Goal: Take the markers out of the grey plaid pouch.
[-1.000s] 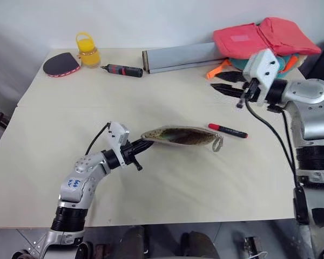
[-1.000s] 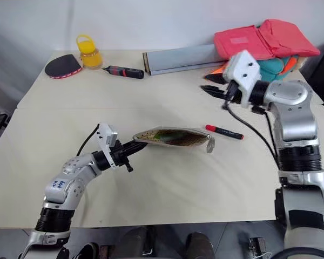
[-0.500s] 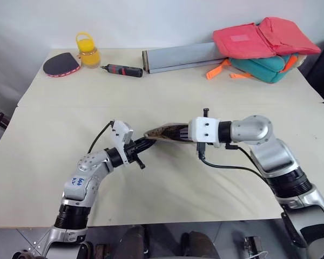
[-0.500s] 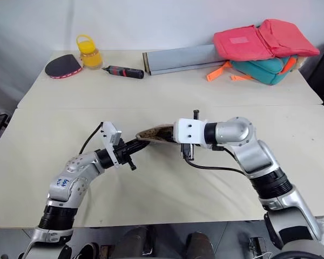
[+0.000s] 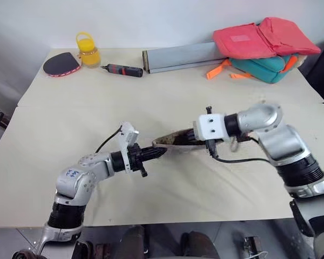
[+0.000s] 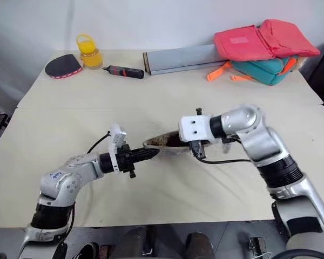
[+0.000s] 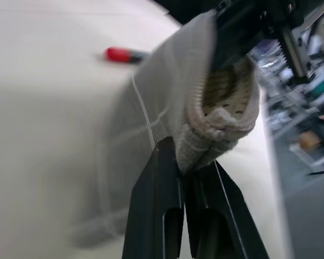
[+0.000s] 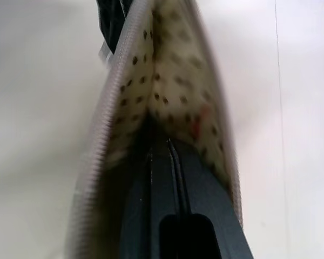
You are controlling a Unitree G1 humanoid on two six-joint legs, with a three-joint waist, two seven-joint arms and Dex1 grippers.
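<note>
The grey plaid pouch point(image 5: 175, 144) is lying near the middle of the table point(image 5: 54, 124), between the two arms. The left gripper point(image 5: 160, 152) is reaching in from about 8 o'clock of the pouch, and its two black fingers are pressing together on the near corner of the pouch rim, so they are narrow and holding the fabric. The right gripper point(image 8: 161, 144) is coming from about 3 o'clock and is sitting inside the pouch mouth; its fingers are lying flat against each other, and what they are pinching, if anything, I cannot tell.

The left wrist view is showing the pinch closely: the thick grey edge of the pouch is sitting between the fingers point(image 7: 156, 183), with the dotted lining just above them, and the dark right gripper is entering the opening from the far side. This view is also showing the red-capped marker point(image 7: 123, 54) lying on the table outside the pouch, beyond its grey wall.

The right wrist view is looking down into the pouch, where the cream lining with dark dots is surrounding the shut fingers, and a small reddish spot is showing on the lining at about 2 o'clock of the fingertips.

In the head views, a screwdriver point(image 5: 122, 70), a paddle point(image 5: 61, 65), a yellow jar point(image 5: 88, 50) and the pink bag point(image 5: 262, 38) are standing at 12 o'clock, well apart from the pouch.
</note>
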